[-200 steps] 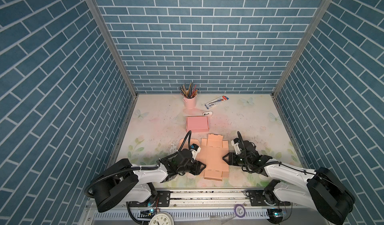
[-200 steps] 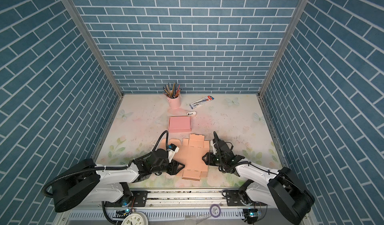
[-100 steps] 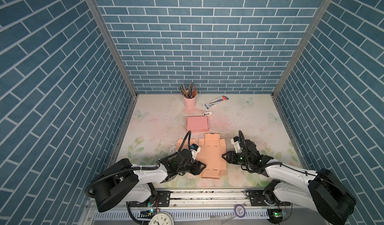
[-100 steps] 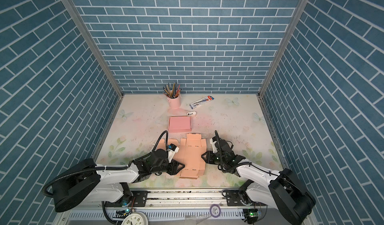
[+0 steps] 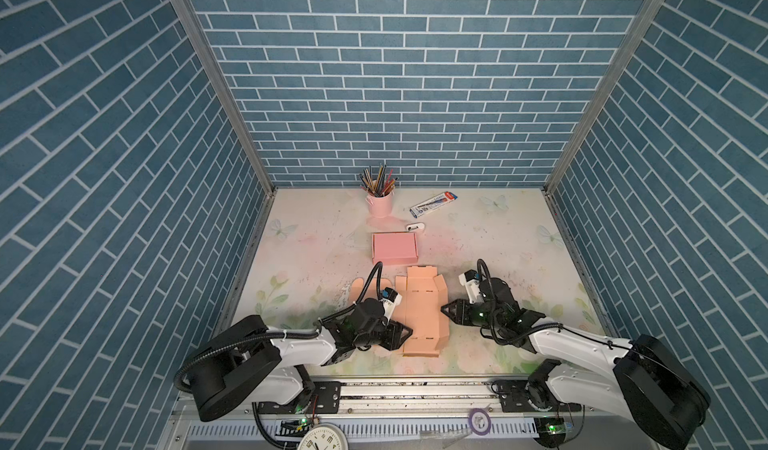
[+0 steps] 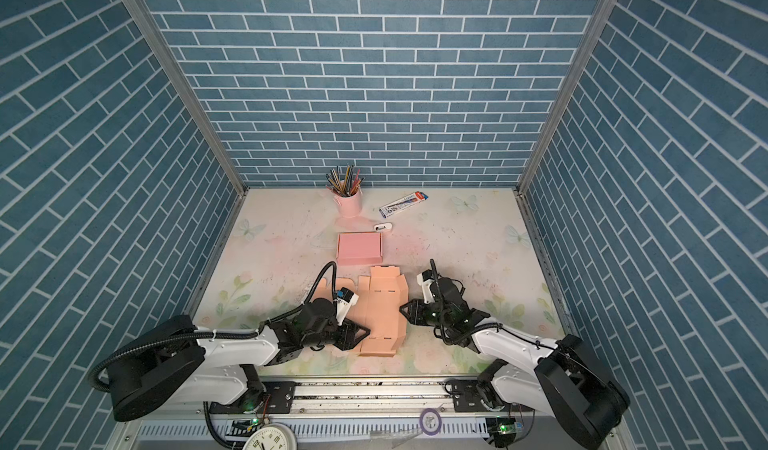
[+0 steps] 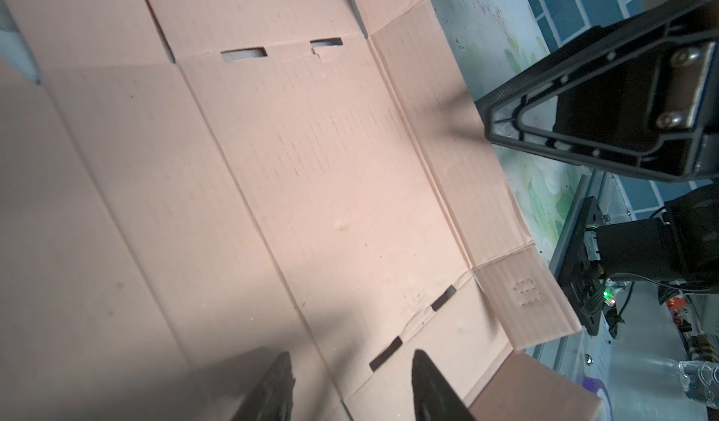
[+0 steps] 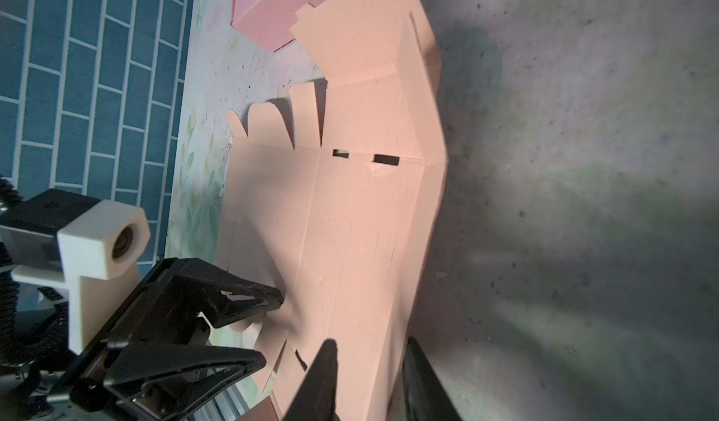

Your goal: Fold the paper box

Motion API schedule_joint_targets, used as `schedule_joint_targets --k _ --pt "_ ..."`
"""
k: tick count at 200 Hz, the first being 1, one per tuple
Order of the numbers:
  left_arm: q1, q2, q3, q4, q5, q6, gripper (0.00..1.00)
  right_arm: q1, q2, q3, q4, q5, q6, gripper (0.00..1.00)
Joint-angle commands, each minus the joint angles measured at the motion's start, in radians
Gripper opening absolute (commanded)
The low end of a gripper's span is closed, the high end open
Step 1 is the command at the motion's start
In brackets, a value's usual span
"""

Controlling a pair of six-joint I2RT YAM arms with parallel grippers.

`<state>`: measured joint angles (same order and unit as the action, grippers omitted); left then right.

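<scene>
The paper box [image 5: 422,310] [image 6: 384,310] is a peach cardboard cut-out lying mostly flat near the table's front, with slots along its creases. Its right side flap [image 8: 428,135] stands tilted up. My left gripper [image 5: 405,331] [image 7: 352,360] hovers open over the box's left panels, with nothing between its fingers. My right gripper [image 5: 444,308] [image 8: 369,347] sits at the box's right edge with its jaws partly closed astride the raised flap. One finger is over the base panel and one is outside the flap, with a gap still showing.
A folded pink box [image 5: 394,248] lies just behind the cut-out. Farther back stand a pink cup of pencils [image 5: 380,202], a pencil pack [image 5: 433,203] and a small white item [image 5: 415,227]. Brick-patterned walls enclose three sides; the arms' rail [image 5: 415,394] runs along the front.
The box's right flap has been pushed up from flat, so the cut-out looks narrower. My right gripper's jaws have narrowed around that flap. The left gripper has barely moved.
</scene>
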<state>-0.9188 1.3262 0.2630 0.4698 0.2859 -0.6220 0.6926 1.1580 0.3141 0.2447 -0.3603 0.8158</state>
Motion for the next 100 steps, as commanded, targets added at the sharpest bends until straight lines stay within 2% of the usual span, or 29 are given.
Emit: schedule_joint_targets --k 1,100 --pt "-0.002 0.013 -0.016 0.006 -0.001 -0.011 0.51 -0.004 0.022 -0.003 0.020 -0.007 0.027 0.31" --pt "-0.012 0.023 -0.024 0.035 0.002 -0.021 0.51 -0.014 0.071 -0.013 0.040 0.009 0.037 0.31"
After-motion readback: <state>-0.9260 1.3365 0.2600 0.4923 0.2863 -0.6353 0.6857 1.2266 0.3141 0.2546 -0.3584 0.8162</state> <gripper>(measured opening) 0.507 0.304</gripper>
